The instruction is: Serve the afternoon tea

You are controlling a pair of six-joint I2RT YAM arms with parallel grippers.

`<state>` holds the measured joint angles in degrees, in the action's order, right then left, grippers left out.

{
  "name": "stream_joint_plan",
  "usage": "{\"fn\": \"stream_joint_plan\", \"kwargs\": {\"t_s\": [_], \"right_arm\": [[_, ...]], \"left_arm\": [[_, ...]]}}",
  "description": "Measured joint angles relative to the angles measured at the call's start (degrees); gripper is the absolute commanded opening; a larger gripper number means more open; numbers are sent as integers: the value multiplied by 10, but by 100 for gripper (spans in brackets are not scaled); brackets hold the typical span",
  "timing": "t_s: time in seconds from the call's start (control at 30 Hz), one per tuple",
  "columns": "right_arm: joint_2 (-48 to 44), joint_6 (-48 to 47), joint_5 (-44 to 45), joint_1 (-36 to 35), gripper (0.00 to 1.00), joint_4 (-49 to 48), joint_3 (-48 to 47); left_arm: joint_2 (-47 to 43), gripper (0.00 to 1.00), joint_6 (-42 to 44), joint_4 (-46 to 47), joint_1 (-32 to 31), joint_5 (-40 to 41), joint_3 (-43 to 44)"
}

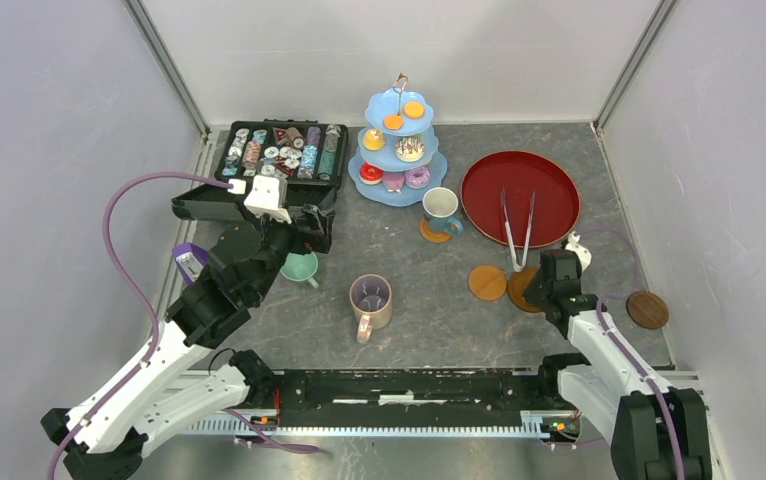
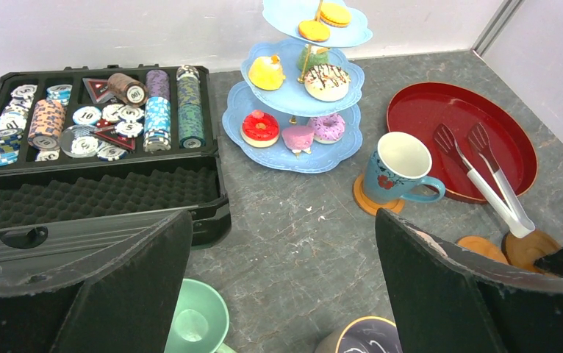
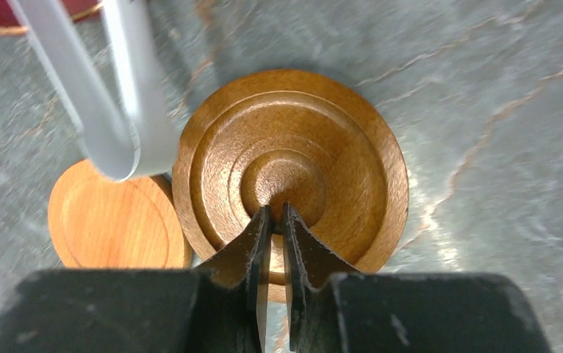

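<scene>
Right gripper (image 3: 275, 217) slants down at the darker brown coaster (image 3: 337, 140), which lies flat on the worktop (image 3: 499, 147). Its tips sit over the near edge of the coaster's raised middle knob. The fingers are almost pressed together, with only a thin slit between them and nothing seen in it. Can't tell whether the tips touch the wood. The coaster is round, so it has no long axis to line up with; any grip has to come from the rim, which lies outward from the tips on every side. To the gripper's left and a little ahead, the bent end of the tongs (image 3: 109, 125) overlaps that rim, which crowds that side. A paler coaster (image 3: 109, 220) lies just beside, also on the left. The rim to the right and ahead shows bare. Judgement: this arm is far the nearer one to the coaster. The pink mug (image 1: 370, 298), which stands without a coaster, is well off to the gripper's left. Left gripper (image 2: 282, 294) hangs spread wide and holds nothing, above the mint mug (image 2: 198, 323).
</scene>
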<state>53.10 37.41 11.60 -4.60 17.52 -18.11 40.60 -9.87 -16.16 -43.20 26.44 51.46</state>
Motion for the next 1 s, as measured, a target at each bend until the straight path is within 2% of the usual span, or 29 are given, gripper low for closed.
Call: {"fn": "stream_joint_plan", "kwargs": {"t_s": [0.33, 0.57, 1.0], "right_arm": [[-8, 73, -35, -137, 19, -7, 8], [104, 116, -32, -262, 19, -55, -42], [249, 124, 14, -284, 19, -144, -120]], "left_arm": [[2, 100, 0, 0, 0, -1, 0], [6, 100, 0, 0, 0, 0, 0], [13, 100, 0, 0, 0, 4, 0]]}}
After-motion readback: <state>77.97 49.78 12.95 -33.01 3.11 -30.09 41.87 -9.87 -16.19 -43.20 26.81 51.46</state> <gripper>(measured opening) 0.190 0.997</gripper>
